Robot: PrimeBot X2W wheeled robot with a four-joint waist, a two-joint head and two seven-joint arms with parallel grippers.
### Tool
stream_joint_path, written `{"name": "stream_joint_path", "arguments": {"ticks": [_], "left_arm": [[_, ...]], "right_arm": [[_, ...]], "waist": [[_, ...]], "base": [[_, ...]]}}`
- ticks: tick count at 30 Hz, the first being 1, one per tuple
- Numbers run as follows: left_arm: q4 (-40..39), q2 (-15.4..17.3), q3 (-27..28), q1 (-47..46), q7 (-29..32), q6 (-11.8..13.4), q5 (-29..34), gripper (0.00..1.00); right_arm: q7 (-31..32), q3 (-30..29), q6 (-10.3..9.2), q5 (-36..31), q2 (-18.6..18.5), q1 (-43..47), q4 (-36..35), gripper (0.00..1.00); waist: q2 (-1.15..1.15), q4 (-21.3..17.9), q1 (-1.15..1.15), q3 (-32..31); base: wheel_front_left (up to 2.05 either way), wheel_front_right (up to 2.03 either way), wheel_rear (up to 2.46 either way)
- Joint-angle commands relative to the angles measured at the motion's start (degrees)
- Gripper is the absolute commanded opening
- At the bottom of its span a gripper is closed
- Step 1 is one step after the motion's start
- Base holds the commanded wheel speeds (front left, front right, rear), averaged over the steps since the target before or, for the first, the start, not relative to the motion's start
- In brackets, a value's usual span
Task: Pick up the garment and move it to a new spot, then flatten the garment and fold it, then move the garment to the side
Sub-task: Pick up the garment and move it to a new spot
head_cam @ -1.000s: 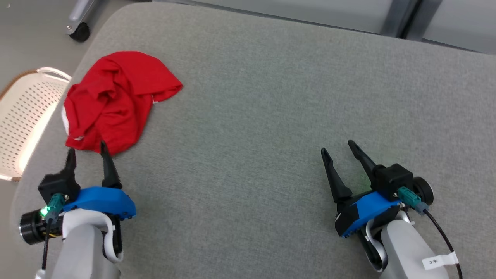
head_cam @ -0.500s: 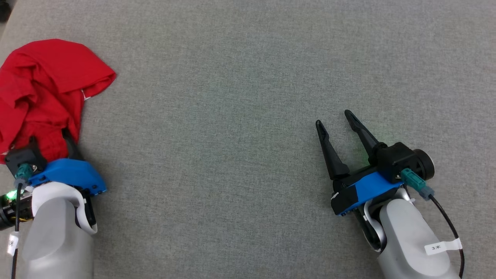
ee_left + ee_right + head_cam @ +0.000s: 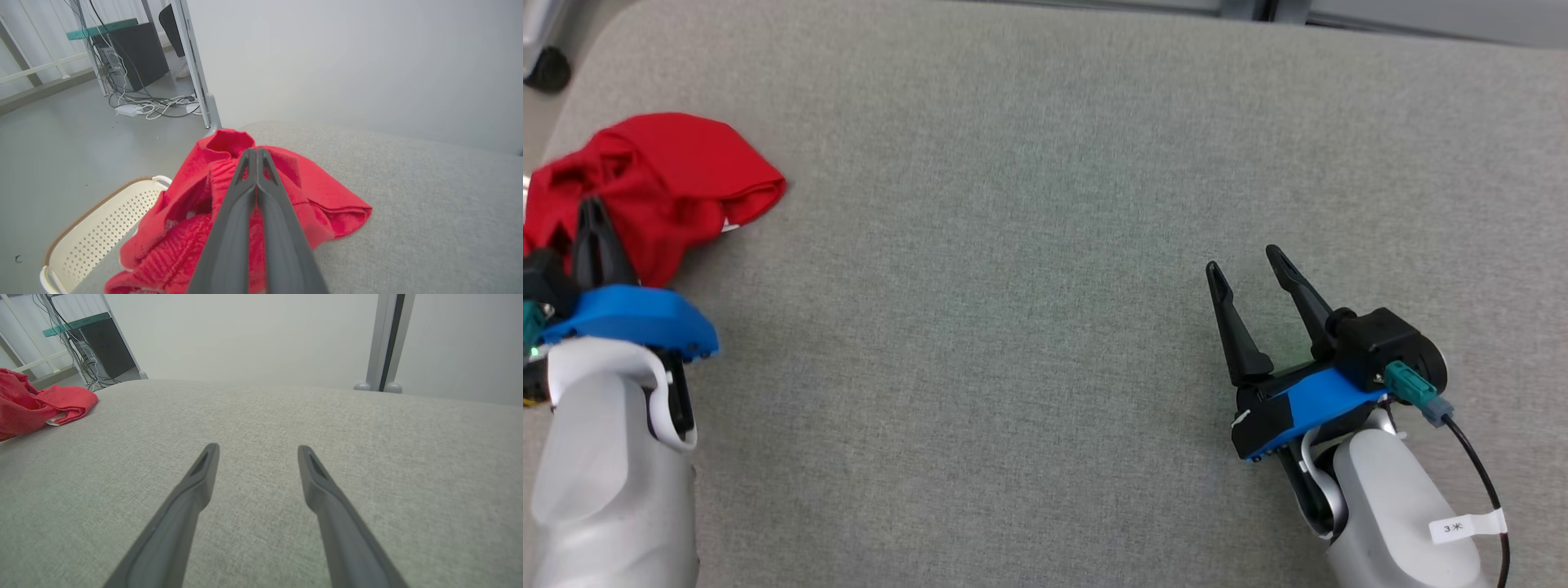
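The red garment (image 3: pixel 678 163) lies crumpled at the table's far left corner. It also shows in the left wrist view (image 3: pixel 322 196) and at the left edge of the right wrist view (image 3: pixel 24 404). My left gripper (image 3: pixel 595 208) sits over the garment's near edge. Its fingers are pressed together (image 3: pixel 255 150) with a raised fold of the cloth bunched around the tips. My right gripper (image 3: pixel 1245 260) rests open over bare table at the right, far from the garment, with nothing between its fingers (image 3: pixel 257 447).
The grey fabric-covered table (image 3: pixel 1013 286) stretches wide between the two arms. A cream perforated basket (image 3: pixel 94 241) stands on the floor just off the table's left edge, below the garment. A dark caster (image 3: pixel 547 69) and cables (image 3: pixel 155 108) lie beyond the corner.
My left gripper moved forward onto the garment's near edge and went from open to shut there. The head camera shifted. The right gripper stayed open but moved a little.
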Motion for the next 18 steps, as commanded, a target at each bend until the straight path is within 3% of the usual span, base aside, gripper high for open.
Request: {"name": "stream_joint_path", "arguments": {"ticks": [1, 8, 18], "left_arm": [[-1.56, -0.19, -0.17, -1.14, -0.01, -0.58, 0.45, 0.0], [-12.41, -3.07, -3.77, -0.39, -0.01, -2.54, 3.07, 0.0], [-17.44, -6.93, -10.73, 1.39, 0.0, -4.35, 3.43, 0.0]], "right_arm": [[-0.21, 0.05, 0.0, 0.76, -0.35, 0.69, 0.07, 1.0], [-0.21, 1.75, 0.0, 4.73, -0.34, 2.04, 0.77, 1.0], [-0.21, 4.8, 0.0, 8.68, -0.29, 2.22, 0.39, 1.0]], "waist": [[-0.01, -0.67, 0.0, -1.21], [-0.01, -4.31, 0.0, -5.71], [-0.01, -16.4, 0.0, -7.4]], "base": [[0.0, 0.0, 0.0], [0.0, 0.0, 0.0], [0.0, 0.0, 0.0]]}}
